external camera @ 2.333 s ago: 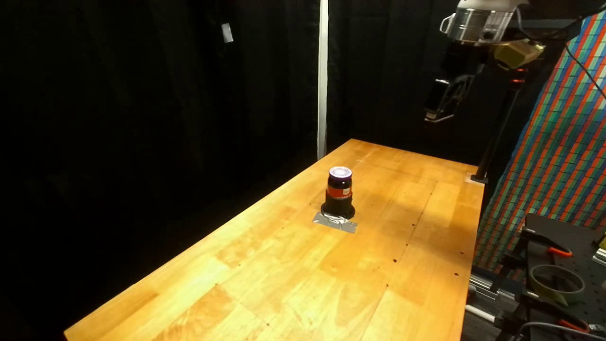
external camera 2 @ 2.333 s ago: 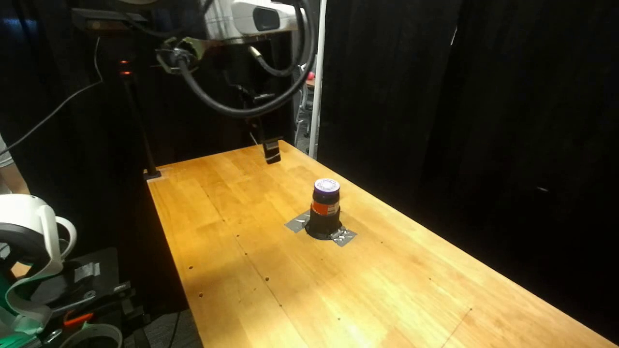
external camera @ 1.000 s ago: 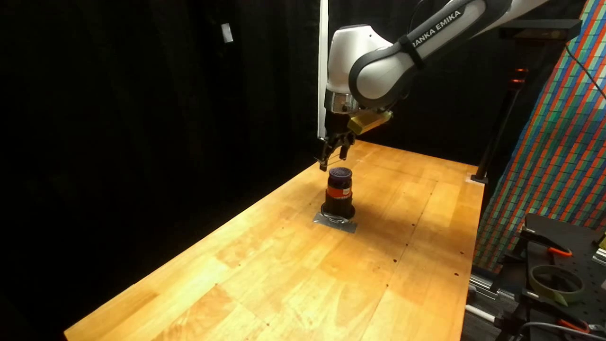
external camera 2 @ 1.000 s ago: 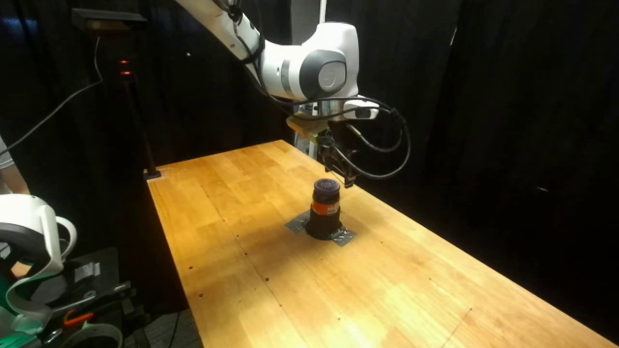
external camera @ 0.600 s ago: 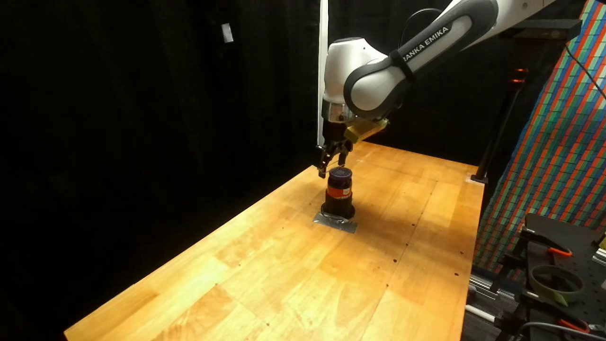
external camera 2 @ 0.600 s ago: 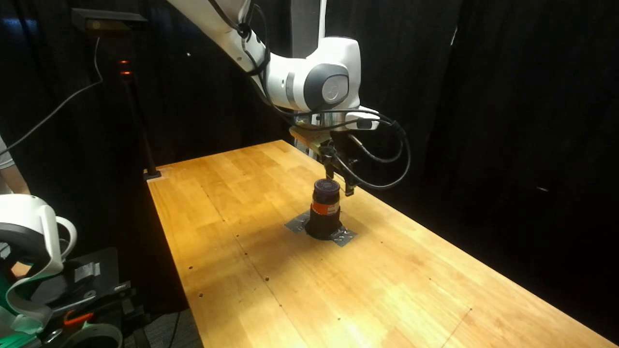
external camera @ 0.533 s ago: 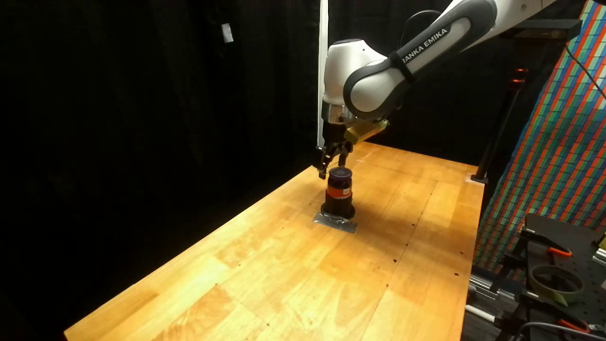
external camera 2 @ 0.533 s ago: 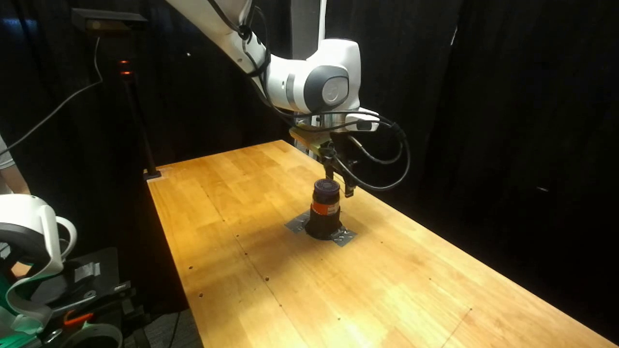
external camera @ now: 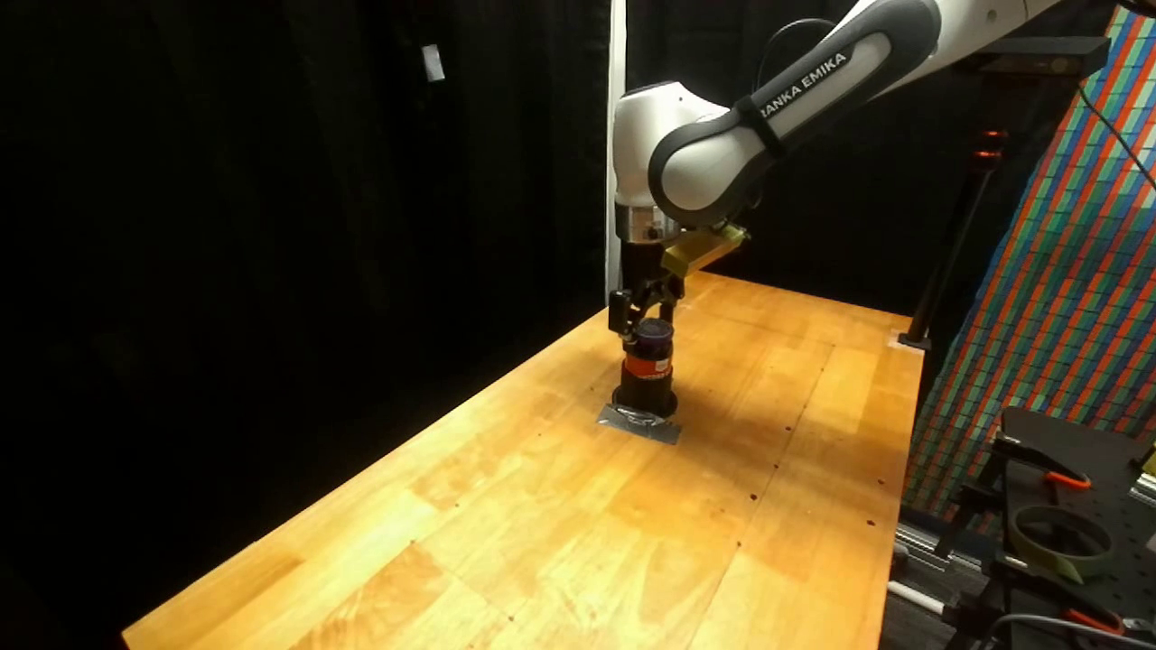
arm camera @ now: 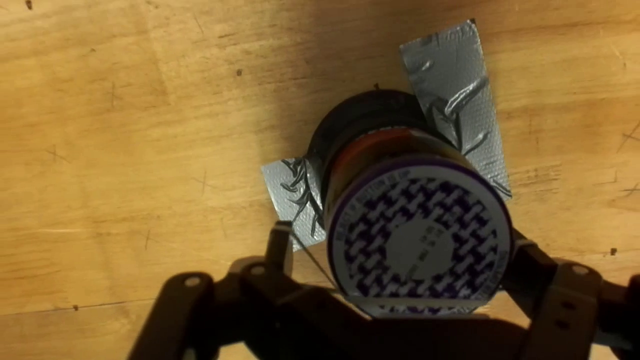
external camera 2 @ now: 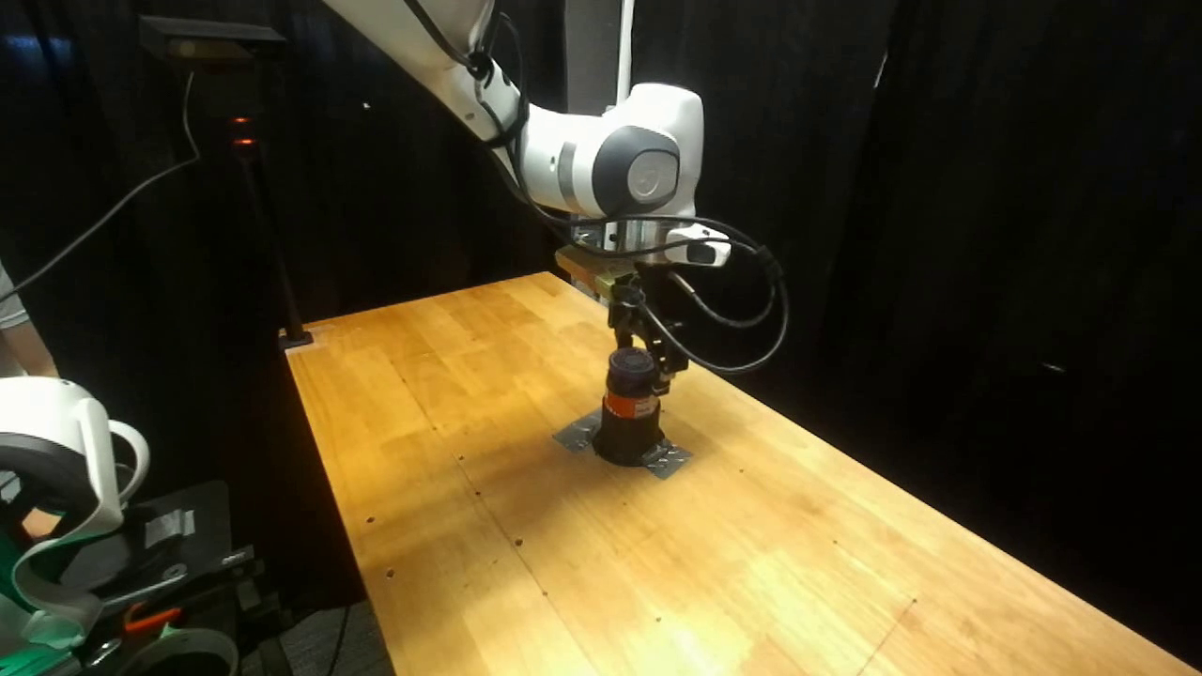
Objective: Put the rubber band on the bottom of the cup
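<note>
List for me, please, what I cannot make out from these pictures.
Rubber band: too thin to trace in both exterior views; in the wrist view the gripper and lid seem to hide parts of it.
Foot of the jar: hidden by the black base around it in both exterior views.
Centre print on the lid: too blurred in the wrist view.
Upper end of the arm: cut off by the top edge in both exterior views.

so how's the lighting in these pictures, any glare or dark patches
Both exterior views: glare on the near tabletop, the black backdrop mostly featureless, the cup's top dim; wrist view: highlights on the grey tape, the gripper mostly dark silhouette.
</note>
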Tool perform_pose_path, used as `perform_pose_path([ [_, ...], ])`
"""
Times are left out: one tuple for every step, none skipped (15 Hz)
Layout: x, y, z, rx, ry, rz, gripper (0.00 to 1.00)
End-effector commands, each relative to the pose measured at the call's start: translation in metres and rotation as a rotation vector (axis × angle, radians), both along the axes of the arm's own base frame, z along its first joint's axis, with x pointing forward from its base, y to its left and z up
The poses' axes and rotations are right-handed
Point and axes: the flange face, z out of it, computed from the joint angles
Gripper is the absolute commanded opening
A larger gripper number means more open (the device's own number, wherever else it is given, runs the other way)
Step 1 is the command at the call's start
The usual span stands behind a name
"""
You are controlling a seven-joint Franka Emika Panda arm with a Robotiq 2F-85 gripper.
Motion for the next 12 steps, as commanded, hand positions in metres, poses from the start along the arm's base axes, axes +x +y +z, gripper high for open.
perform_pose_path([
  [0.000, 0.001, 0.014, 0.007, 0.080, 0.012, 1.00],
  [-0.001, 0.001, 0.018, 0.006, 0.089, 0.009, 1.00],
  [-0.002, 0.000, 0.020, 0.006, 0.107, 0.011, 1.00],
  [-0.005, 0.000, 0.022, 0.012, 0.132, 0.018, 1.00],
  [-0.007, 0.000, 0.022, 0.008, 0.149, 0.020, 1.00],
  [-0.011, -0.001, 0.021, 0.010, 0.171, 0.028, 1.00],
  [-0.014, -0.001, 0.020, 0.011, 0.192, 0.034, 1.00],
  [-0.018, -0.001, 0.018, 0.012, 0.208, 0.043, 1.00],
  [-0.020, -0.002, 0.015, 0.013, 0.218, 0.049, 1.00],
  [-0.023, -0.002, 0.011, 0.014, 0.219, 0.054, 1.00],
  [-0.024, -0.002, 0.009, 0.014, 0.216, 0.057, 1.00],
  [-0.025, -0.002, 0.006, 0.015, 0.210, 0.059, 1.00],
])
